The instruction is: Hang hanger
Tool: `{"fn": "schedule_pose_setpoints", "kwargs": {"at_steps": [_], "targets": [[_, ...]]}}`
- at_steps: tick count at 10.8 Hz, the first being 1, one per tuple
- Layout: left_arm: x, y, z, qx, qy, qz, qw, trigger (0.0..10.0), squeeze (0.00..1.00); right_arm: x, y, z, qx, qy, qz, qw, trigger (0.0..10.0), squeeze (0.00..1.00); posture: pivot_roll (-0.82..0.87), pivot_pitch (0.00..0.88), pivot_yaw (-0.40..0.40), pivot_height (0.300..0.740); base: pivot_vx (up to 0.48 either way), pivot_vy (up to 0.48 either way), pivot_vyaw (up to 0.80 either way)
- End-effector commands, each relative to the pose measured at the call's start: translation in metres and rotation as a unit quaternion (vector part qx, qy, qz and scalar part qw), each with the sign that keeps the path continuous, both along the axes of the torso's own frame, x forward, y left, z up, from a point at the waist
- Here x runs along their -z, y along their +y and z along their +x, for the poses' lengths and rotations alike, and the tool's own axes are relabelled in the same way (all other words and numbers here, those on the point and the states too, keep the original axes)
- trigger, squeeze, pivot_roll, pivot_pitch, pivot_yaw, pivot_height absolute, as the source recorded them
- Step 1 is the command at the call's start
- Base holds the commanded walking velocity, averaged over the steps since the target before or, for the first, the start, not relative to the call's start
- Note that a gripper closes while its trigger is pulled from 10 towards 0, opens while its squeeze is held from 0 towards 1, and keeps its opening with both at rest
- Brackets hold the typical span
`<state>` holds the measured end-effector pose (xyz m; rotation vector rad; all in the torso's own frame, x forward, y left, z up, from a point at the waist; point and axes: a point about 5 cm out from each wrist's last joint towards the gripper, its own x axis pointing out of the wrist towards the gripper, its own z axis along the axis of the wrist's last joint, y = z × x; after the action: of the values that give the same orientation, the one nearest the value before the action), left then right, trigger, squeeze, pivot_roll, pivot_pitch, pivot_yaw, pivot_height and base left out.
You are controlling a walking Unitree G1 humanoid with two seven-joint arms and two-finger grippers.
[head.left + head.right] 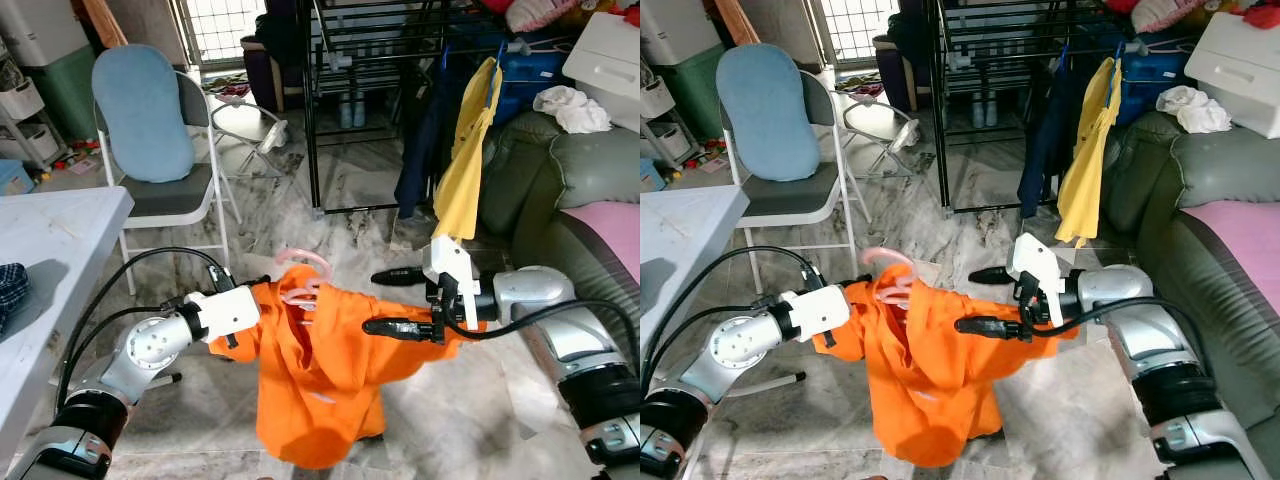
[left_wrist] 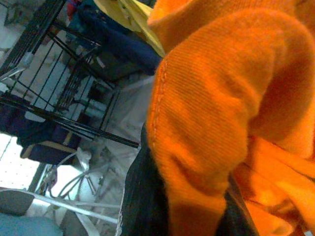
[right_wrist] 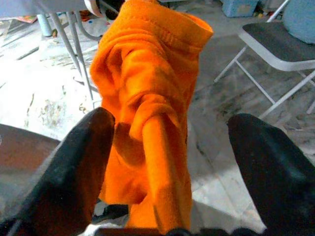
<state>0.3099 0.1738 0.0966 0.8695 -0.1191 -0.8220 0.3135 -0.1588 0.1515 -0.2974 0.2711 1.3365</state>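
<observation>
An orange garment [image 1: 315,380] hangs low over the marble floor, draped on a pink hanger [image 1: 303,280] whose hook pokes out at its top. My left gripper [image 1: 238,330] is buried in the cloth's left shoulder and shut on it; in the left wrist view the orange garment [image 2: 211,128] is bunched between the black fingers [image 2: 140,196]. My right gripper [image 1: 383,302] is at the garment's right side, open, one finger above the cloth and one along its edge. From the right wrist, a fold of the orange garment [image 3: 152,108] stands between the spread fingertips [image 3: 74,167].
A black drying rack [image 1: 330,100] stands ahead with a yellow shirt [image 1: 465,170] and a dark garment hanging at its right. A folding chair [image 1: 160,150] and a white table [image 1: 50,250] are on the left, and a green sofa [image 1: 580,180] is on the right.
</observation>
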Motion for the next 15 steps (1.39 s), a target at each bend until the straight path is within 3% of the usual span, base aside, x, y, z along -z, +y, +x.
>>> {"fn": "schedule_pose_setpoints", "kwargs": {"at_steps": [1, 4, 8, 15], "targets": [[-0.01, -0.009, 0.0, 0.029, -0.025, -0.011, 0.999, 0.0, 0.0, -0.007, 0.009, 0.003, -0.024, -0.015, -0.006, 1.0, 0.0, 0.0, -0.06, 0.0, 0.082, 0.74, 0.0, 0.0, 0.0], [-0.007, -0.018, -0.005, 0.058, -0.024, -0.004, 0.998, 0.0, 0.0, -0.002, 0.016, 0.009, -0.073, 0.003, -0.052, 0.996, 0.0, 0.0, -0.06, 0.0, 0.077, 0.74, 0.0, 0.0, 0.0], [-0.007, -0.022, -0.005, 0.059, -0.024, -0.006, 0.998, 0.0, 0.0, 0.005, 0.015, 0.006, -0.111, 0.032, -0.08, 0.99, 0.0, 0.0, -0.05, 0.0, 0.069, 0.74, 0.0, 0.0, 0.0], [-0.011, -0.028, -0.001, 0.05, -0.023, -0.025, 0.998, 0.0, 0.0, 0.035, 0.006, -0.005, -0.08, 0.053, -0.108, 0.99, 0.0, 0.0, -0.03, 0.0, 0.077, 0.74, 0.0, 0.0, 0.0]]}}
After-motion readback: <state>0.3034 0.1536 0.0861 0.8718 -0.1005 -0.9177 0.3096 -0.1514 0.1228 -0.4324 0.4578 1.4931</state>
